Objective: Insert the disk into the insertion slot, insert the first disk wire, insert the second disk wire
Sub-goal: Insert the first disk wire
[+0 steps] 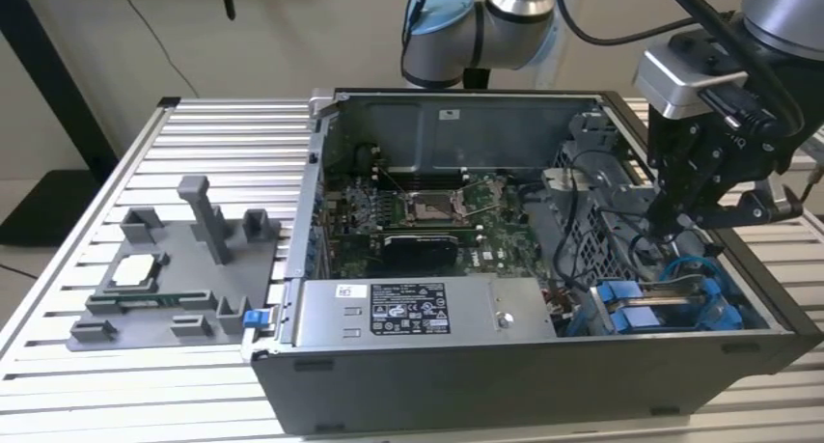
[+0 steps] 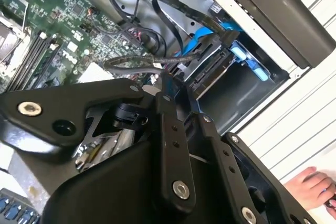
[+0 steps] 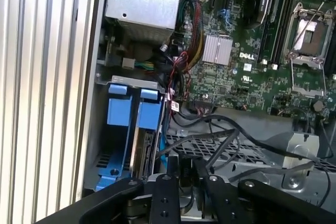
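The disk (image 3: 140, 153) sits on edge in its bright blue carrier (image 3: 149, 115) inside the drive bay, beside a second blue carrier (image 3: 119, 111). In the exterior view the bay with the blue carriers (image 1: 638, 308) is at the case's front corner on the exterior view's right. My gripper (image 1: 670, 226) hangs just above that bay, inside the open computer case. In both wrist views its fingers (image 2: 167, 124) stand close together on a black wire connector (image 3: 187, 169). A black wire (image 2: 131, 62) runs away from the fingertips. The disk's connector end (image 2: 210, 74) lies a short way beyond my gripper (image 2: 164, 85).
The open case (image 1: 515, 385) lies on a slatted aluminium table (image 1: 219, 134), with motherboard (image 1: 425, 211), power supply (image 1: 412, 313) and loose black cables (image 1: 580, 240). A grey fixture plate (image 1: 168, 269) with upright posts stands at the exterior view's left. A person's hand (image 2: 310, 187) rests outside the case.
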Motion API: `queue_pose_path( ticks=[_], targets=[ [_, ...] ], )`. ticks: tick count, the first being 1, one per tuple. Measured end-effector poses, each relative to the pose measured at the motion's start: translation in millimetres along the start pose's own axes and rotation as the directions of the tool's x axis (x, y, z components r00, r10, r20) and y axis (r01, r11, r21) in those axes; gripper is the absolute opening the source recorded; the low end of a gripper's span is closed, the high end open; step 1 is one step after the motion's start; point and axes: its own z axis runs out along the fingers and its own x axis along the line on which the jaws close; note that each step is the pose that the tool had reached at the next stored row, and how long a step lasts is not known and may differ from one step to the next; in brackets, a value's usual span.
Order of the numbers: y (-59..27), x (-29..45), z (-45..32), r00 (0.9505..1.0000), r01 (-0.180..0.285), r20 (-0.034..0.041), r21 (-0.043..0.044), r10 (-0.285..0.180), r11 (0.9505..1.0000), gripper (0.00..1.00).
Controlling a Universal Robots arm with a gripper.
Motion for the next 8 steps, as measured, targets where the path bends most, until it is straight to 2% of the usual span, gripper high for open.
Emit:
queue_pose_path(
  ticks=[3,6,7,8],
  targets=[
    [0.3,0.1,1.2,1.0,0.001,-0.0001,0.0064,-0.001,1.0,1.0],
    [0.4,0.2,1.7,1.0,0.001,-0.0003,0.0077,-0.001,1.0,1.0],
    [0.5,0.2,1.7,1.0,0.001,-0.0003,0.0078,-0.001,1.0,0.0],
    [0.5,0.2,1.8,1.0,0.001,-0.0002,0.0078,-0.001,1.0,0.0]
  ],
)
